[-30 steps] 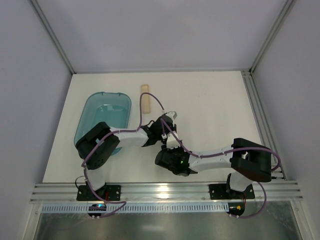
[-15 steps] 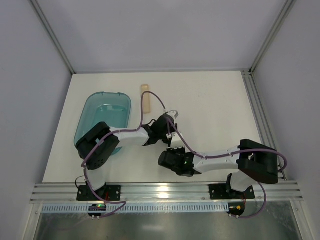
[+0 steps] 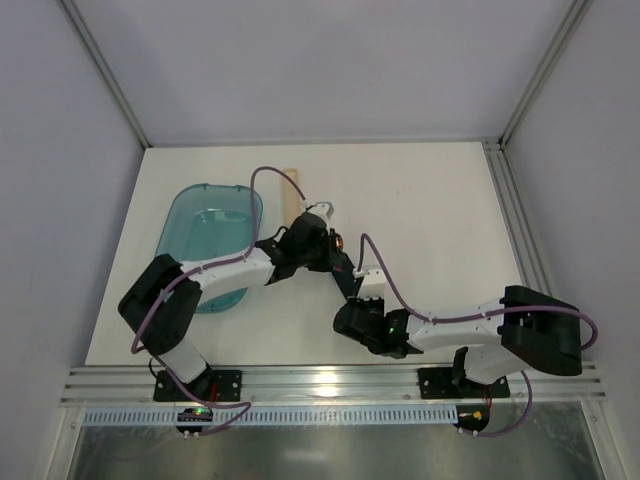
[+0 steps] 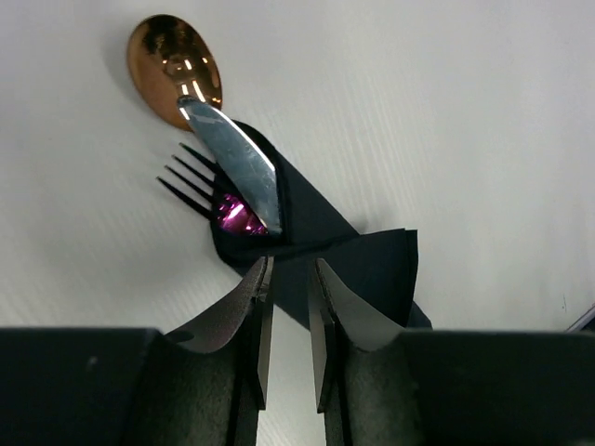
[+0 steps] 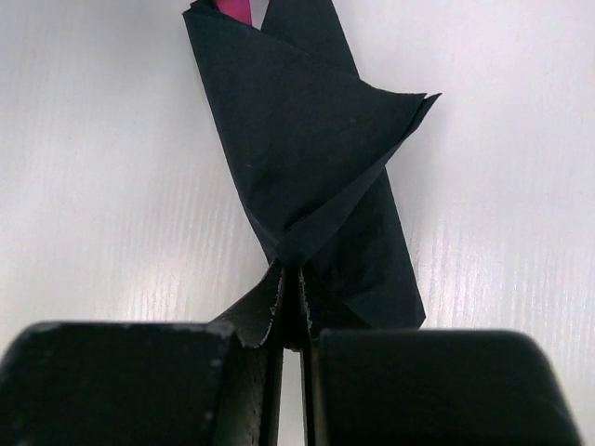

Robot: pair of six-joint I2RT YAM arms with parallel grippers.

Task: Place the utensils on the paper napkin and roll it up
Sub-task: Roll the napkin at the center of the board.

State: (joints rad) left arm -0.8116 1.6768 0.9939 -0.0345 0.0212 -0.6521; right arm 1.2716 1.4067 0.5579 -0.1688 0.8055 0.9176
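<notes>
Left arm: the black-and-white left arm (image 3: 225, 270), trailing a purple cable, rises from its base at the near left, folds at the elbow and stretches rightward to mid-table.
Left wrist: the black left wrist (image 3: 300, 240) angles down and to the right.
Left gripper: the black two-finger left gripper (image 4: 290, 265) has its jaws a narrow gap apart, clamping nothing.
Right arm: the black-and-white right arm (image 3: 460, 325) lies low, reaching leftward from its base at the near right.
Right wrist: the black right wrist (image 3: 365, 325) turns the fingers away from the bases.
Right gripper: the black right gripper (image 5: 290, 274) is pressed closed, pinching a fold of the dark navy paper napkin (image 5: 307, 149).
Spacing: the two grippers are close together, tips facing.
</notes>
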